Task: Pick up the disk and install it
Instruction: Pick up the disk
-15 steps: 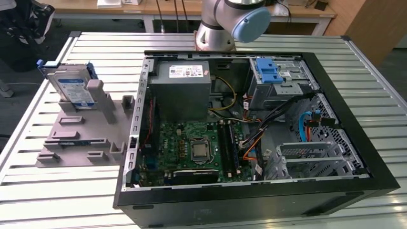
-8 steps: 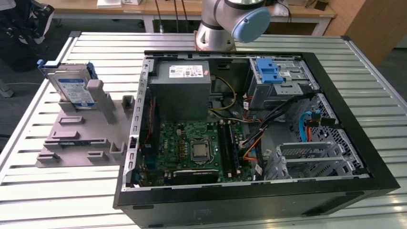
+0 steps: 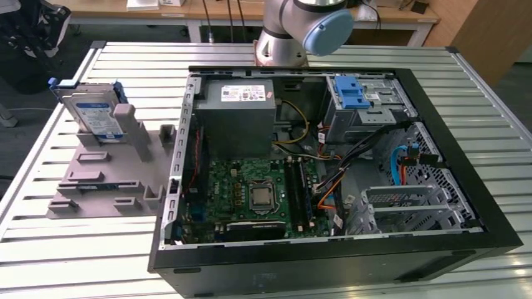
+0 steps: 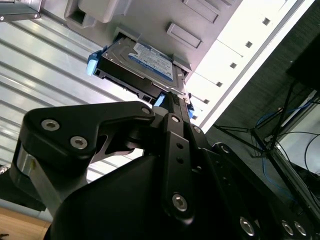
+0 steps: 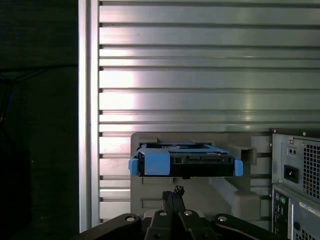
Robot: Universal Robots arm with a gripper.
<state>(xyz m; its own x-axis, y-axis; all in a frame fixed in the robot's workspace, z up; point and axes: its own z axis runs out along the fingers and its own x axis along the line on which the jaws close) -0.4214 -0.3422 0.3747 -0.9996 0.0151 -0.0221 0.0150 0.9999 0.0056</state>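
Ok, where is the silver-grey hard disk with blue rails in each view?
Exterior view: the silver-grey hard disk with blue rails stands on edge in the grey plastic stand, on the exterior view's left of the open black computer case.
Second wrist view: the disk shows its labelled face, just beyond the gripper.
First wrist view: the disk is edge-on beyond the gripper.
Shared landmark: the grey stand holding it.
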